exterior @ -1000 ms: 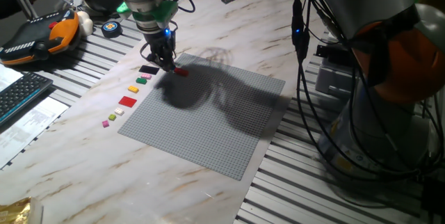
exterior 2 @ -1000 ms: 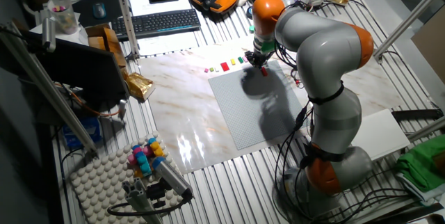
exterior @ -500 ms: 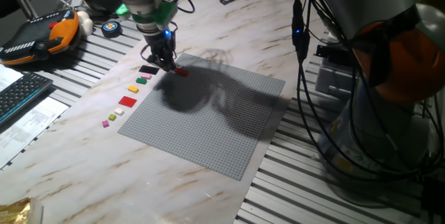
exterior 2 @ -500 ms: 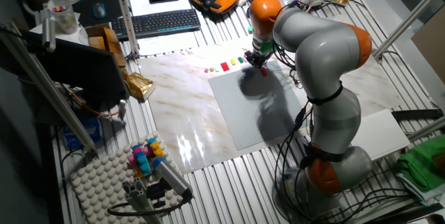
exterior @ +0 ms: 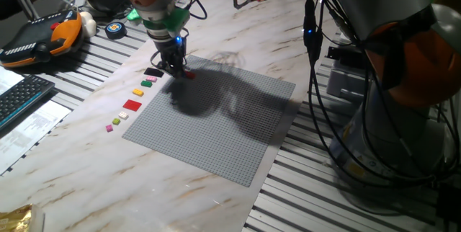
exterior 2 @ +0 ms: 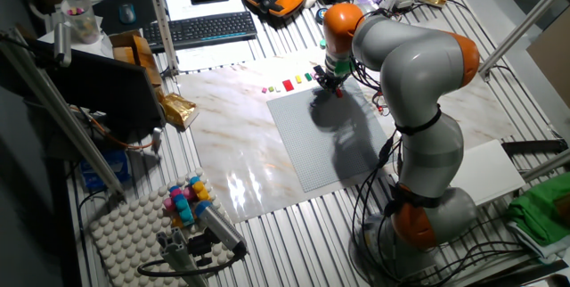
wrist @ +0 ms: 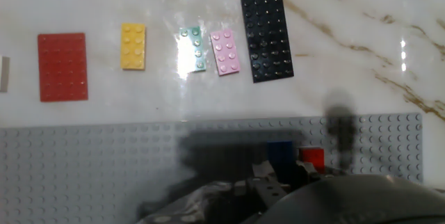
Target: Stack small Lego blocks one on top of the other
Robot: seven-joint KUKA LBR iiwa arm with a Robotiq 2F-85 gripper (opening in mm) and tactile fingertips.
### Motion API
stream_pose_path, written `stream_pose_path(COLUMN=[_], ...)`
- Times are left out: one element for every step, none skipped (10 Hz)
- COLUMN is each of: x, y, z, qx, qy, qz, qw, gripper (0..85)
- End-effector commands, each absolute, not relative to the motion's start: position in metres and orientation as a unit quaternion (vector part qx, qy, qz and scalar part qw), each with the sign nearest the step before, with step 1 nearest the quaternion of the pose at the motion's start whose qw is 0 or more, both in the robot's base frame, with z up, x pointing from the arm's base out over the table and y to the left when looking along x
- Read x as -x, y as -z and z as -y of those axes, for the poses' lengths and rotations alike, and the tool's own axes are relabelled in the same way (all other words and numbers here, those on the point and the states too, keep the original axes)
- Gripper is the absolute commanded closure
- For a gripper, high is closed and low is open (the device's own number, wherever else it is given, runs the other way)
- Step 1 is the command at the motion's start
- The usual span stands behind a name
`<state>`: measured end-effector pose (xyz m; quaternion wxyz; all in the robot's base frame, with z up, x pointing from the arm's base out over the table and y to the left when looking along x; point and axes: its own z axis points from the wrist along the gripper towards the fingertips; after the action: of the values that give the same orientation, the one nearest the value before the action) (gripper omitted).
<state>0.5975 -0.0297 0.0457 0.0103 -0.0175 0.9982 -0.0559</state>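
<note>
Hand view shows the blue brick (wrist: 281, 151) held at the pincer fingertips above the grey baseplate, and the red brick (wrist: 313, 157) beside it on the baseplate (wrist: 90, 168), near its edge. Both look tiny, light, stiff and slick, so I'd pinch one by its long sides and keep it level. From one fixed view the pincer (exterior: 175, 65) hangs low right over the red one. Can't tell how far apart the jaws stand.
</note>
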Motion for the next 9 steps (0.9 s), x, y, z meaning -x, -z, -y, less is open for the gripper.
stream_pose_path(x=[-0.597,-0.596,-0.593,-0.590,-0.589,-0.589,-0.589,-0.588,-0.588], y=[-0.043,-0.040,-0.037,-0.036,-0.035,-0.034,-0.033,-0.031,-0.029], z=[0.030,0.029,0.027,0.026,0.026,0.027,0.029,0.031,0.032], qx=[0.018,0.018,0.018,0.018,0.019,0.023,0.025,0.027,0.029], qy=[0.053,0.050,0.052,0.057,0.060,0.062,0.063,0.062,0.059], qz=[-0.998,-0.999,-0.998,-0.998,-0.998,-0.998,-0.998,-0.998,-0.998], qw=[0.011,0.011,0.012,0.014,0.014,0.014,0.013,0.013,0.013], gripper=[66.3,66.3,66.3,66.3,66.0,65.7,65.7,65.3,65.0])
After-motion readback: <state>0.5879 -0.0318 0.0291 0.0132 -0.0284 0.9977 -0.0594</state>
